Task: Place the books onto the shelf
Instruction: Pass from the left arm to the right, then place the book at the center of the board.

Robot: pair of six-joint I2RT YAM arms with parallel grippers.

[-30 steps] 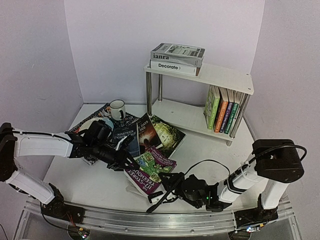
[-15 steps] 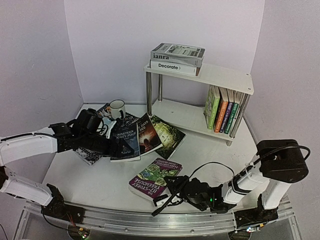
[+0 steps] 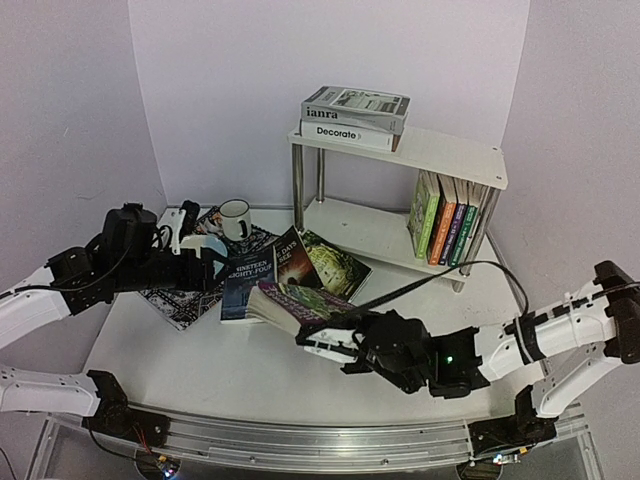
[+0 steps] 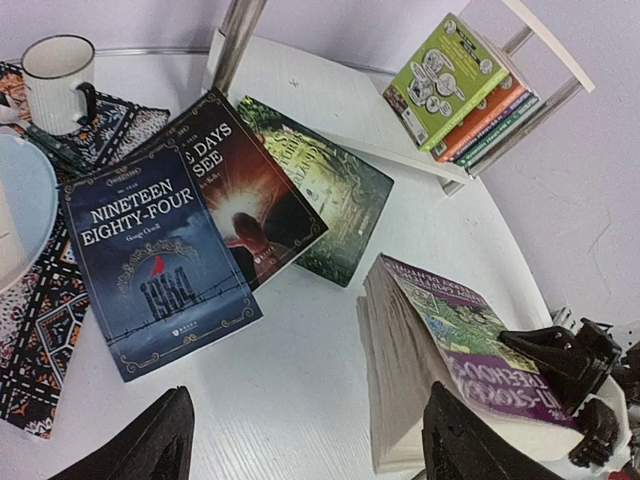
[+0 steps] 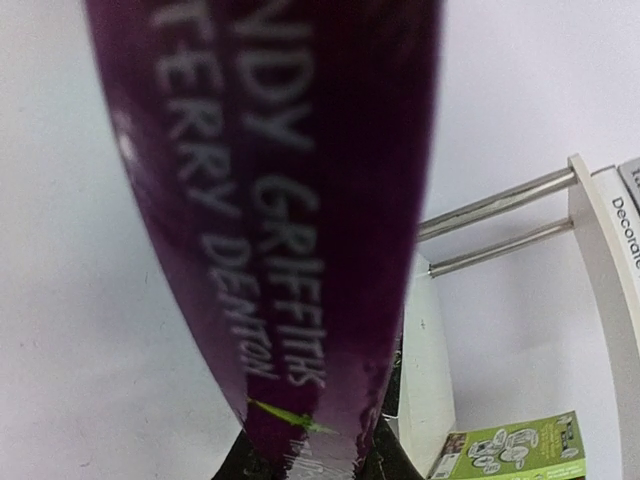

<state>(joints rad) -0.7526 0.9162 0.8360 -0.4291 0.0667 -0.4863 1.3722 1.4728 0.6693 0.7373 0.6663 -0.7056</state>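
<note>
My corner: lilac walls point(image 3: 220, 100), white desk point(image 3: 200, 370).
Three plain walls close in my straight-edged desk on the left, back and right; a ribbed aluminium rail point(image 3: 300, 440) runs along its near edge under soft, even light.

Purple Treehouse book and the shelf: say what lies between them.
A dark green-covered book lies flat on the table between the purple Treehouse book and the shelf's lower board; the left wrist view shows it clearly.

overhead, wrist views share the shelf point(image 3: 450, 155)
</note>
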